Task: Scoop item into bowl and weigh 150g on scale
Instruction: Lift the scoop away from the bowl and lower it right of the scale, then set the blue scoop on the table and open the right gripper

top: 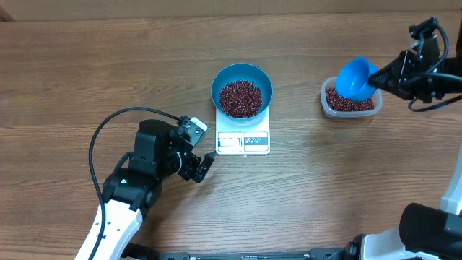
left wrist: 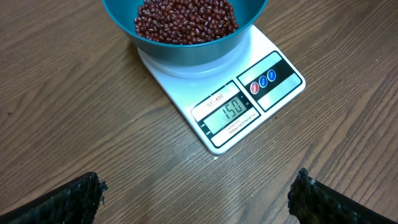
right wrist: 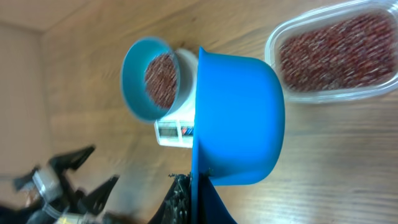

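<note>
The left hand (top: 203,146) stands low over the bench (top: 65,65) with its fingers spread wide. It is just beside the lower left corner of the scale (left wrist: 230,106) and touches nothing. The scale's display reads 150, so I judge the weight is reached. The good move now is to add nothing more and not to knock the bowl (left wrist: 186,55). The bowl sits on the scale at the centre of the overhead view, with the dark red beans (top: 240,98) heaped inside.

Farther off, at the upper right, the right hand (top: 384,74) is pressed together on the handle of the blue scoop (top: 355,78). The scoop hangs over the clear tub (top: 325,105), which holds more beans, and it looks empty. It is best put down there, well apart from the bowl. I see nothing in the way between tub and scale; only a black cable (top: 94,144) loops at the left.
</note>
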{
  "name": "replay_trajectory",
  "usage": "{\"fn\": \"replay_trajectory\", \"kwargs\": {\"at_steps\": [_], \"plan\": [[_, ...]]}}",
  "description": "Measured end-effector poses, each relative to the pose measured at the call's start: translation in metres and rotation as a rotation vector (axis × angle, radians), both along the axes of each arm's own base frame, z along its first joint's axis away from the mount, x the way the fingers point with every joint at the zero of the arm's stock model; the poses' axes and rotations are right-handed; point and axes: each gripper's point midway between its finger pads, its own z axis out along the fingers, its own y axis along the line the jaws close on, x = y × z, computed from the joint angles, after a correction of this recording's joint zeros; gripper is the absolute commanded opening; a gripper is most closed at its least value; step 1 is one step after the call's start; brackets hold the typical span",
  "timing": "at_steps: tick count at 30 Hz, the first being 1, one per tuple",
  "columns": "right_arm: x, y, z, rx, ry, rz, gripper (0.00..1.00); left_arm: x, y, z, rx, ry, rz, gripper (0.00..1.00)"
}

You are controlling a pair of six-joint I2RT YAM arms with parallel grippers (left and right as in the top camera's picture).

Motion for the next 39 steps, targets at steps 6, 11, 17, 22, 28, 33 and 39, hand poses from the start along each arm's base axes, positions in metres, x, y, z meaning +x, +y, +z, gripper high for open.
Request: {"fn": "replay_trajectory", "kwargs": {"at_steps": [6, 11, 17, 22, 28, 33, 39], "plan": [[-0.016, 0.008, -0.024, 0.026, 0.049, 0.047, 0.04, 0.000, 0.000, 0.000, 0.000, 0.000, 0.000, 1.00], [-0.031, 0.011, -0.070, 0.045, 0.136, 0.051, 0.04, 0.000, 0.000, 0.000, 0.000, 0.000, 0.000, 1.00], [-0.041, 0.014, -0.115, 0.065, 0.200, 0.052, 0.04, 0.000, 0.000, 0.000, 0.000, 0.000, 0.000, 0.99], [-0.035, 0.012, -0.153, 0.061, 0.181, 0.041, 0.04, 0.000, 0.000, 0.000, 0.000, 0.000, 0.000, 1.00], [-0.038, 0.014, -0.186, 0.068, 0.183, 0.030, 0.04, 0.000, 0.000, 0.000, 0.000, 0.000, 0.000, 0.99], [-0.037, 0.017, -0.199, 0.088, 0.159, 0.028, 0.04, 0.000, 0.000, 0.000, 0.000, 0.000, 0.000, 1.00], [-0.041, 0.020, -0.210, 0.109, 0.169, 0.016, 0.13, 0.000, 0.000, 0.000, 0.000, 0.000, 0.000, 1.00]]}}
